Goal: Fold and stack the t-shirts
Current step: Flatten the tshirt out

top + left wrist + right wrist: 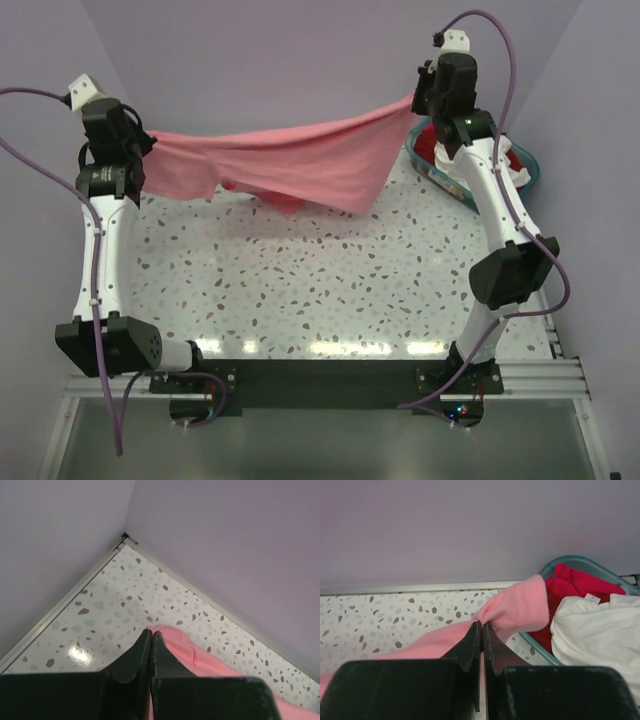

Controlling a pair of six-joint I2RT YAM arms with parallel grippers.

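My left pincer (151,633) and right pincer (482,626) clamp thin pink tee (300,165) edges; cloth near basket (570,558) may slip out or snag rim.

Even bright light, glare along near table (300,300) edge, close jaws soft

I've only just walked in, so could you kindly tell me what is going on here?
The two arms hold a salmon-pink t-shirt stretched between them over the far side of the table. The left claw and right claw are each shut on one end; the middle sags, not yet folded. A red t-shirt and a white t-shirt lie in the teal basket.
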